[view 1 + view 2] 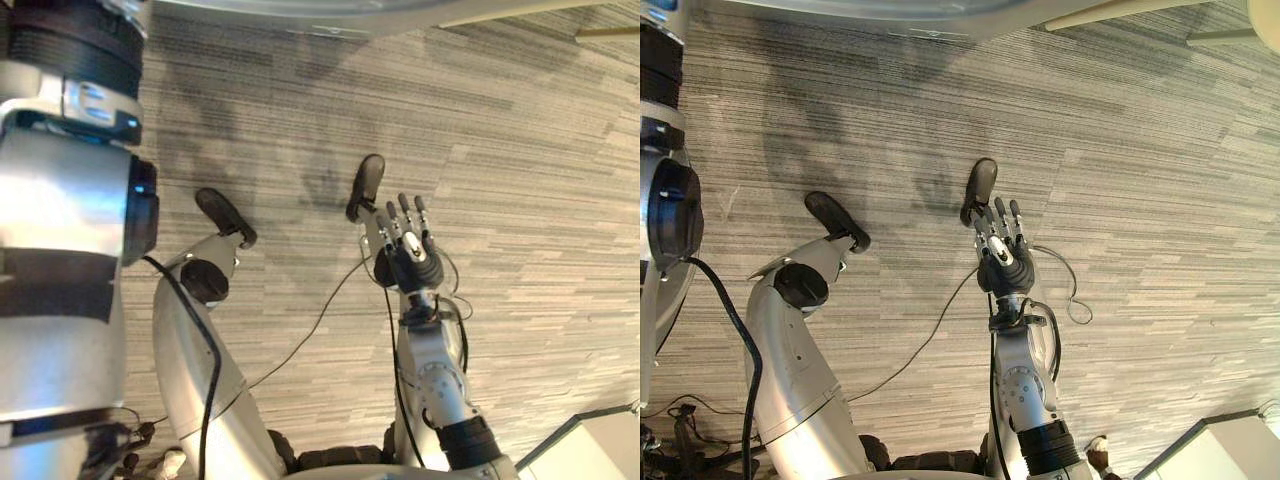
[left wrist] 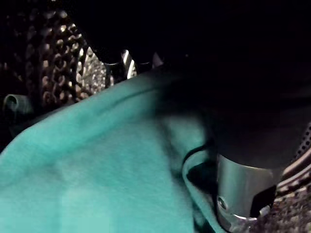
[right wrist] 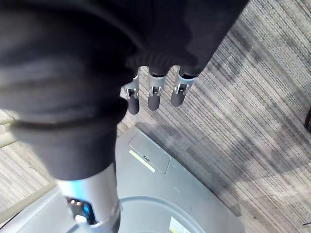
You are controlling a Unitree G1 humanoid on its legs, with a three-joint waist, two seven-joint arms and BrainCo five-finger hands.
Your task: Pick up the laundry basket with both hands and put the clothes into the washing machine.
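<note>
**Cloth** (image 2: 97,170): teal and bunched. It lies in the drum (image 2: 53,63) of the washer (image 3: 170,194), against the perforated wall.

**Left hand** (image 2: 243,145): inside the drum and touching the cloth, with a fold lapped about its base. Whether it grips the cloth cannot be told.

**Right hand** (image 1: 405,245): held out over the carpet (image 1: 500,150), short of the washer. Its fingers (image 3: 154,97) are straight and side by side, holding nothing.

**Stage (judged):** loading is well along, with the cloth already in the drum.

**Hazards (judged):**
- The cloth may ride back out on the left hand. The cause would be the lapped fold, if the hand withdraws without a clean release.
- A cloth edge may trail over the opening and drop to the carpet. The cause would be the cloth lying too near the mouth; how deep it lies cannot be told.
- The left arm may knock the washer's rim coming out. The cause would be a tight opening and an off-line withdrawal.
</note>
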